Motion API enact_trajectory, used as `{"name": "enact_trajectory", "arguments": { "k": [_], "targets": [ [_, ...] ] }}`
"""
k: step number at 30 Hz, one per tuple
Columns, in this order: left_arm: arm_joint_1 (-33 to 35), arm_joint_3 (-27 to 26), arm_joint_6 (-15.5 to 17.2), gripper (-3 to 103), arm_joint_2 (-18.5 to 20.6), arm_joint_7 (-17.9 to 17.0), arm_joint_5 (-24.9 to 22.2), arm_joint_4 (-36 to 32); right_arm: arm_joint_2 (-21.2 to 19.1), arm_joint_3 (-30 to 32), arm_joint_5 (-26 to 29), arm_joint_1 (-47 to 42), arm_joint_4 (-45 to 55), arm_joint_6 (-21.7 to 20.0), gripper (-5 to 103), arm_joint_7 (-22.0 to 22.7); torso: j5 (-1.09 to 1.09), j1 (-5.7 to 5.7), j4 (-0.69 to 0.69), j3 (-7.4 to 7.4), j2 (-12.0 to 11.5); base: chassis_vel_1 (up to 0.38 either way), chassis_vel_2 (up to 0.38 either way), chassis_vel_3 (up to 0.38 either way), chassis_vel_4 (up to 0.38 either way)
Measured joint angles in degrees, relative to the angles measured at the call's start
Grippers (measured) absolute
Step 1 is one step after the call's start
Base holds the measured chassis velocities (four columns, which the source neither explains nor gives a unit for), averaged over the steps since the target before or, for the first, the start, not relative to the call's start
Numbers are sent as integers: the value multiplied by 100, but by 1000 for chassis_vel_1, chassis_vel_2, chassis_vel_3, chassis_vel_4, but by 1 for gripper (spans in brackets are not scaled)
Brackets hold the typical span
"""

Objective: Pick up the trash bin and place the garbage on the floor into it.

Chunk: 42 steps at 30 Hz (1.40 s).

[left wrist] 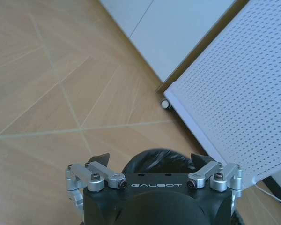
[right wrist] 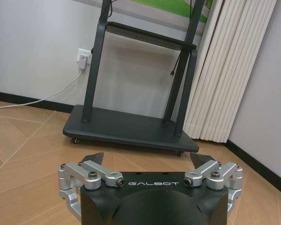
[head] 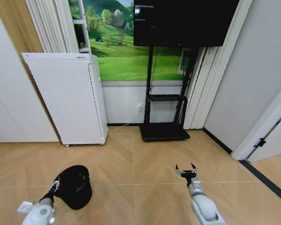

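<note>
The trash bin [head: 76,185], a small black mesh wastebasket, stands on the wooden floor [head: 140,187] at the lower left of the head view. My left gripper [head: 54,185] is at the bin's left rim. Seen from the left wrist, the left gripper [left wrist: 151,158] is open, with the bin's dark rim [left wrist: 154,165] showing between its fingertips. My right gripper [head: 186,169] hovers open over bare floor to the right of the bin, holding nothing; in the right wrist view the right gripper [right wrist: 147,157] faces the TV stand. The garbage is out of view.
A tall white perforated appliance [head: 68,96] on casters stands against the wall behind the bin. A black TV stand [head: 164,131] with a wheeled base sits to the right of it, a white cable [right wrist: 42,98] running to a wall socket. Curtains and a wall close off the right.
</note>
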Motion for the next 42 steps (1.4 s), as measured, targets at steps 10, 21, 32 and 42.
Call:
{"name": "enact_trajectory", "arguments": {
  "k": [10,21,32,42],
  "targets": [
    [425,383,-165,100,14,1633,1524,-630,15,65,15,-65,110,0,100,41,0,1,0,0,0,0,0,0,0],
    [1073,753,-723,100,23,2795,3578,-1305,73,150,64,-54,159,-4,100,54,2,1,0,0,0,0,0,0,0],
    [1552,1184,-871,100,-352,2599,4455,-2007,141,287,112,-8,183,-4,100,26,0,0,0,0,0,0,0,0,0],
    [1319,1119,-790,100,91,2641,4591,-2354,201,423,284,65,491,-96,100,30,0,0,-1,0,0,0,0,0,0]
  ]
}}
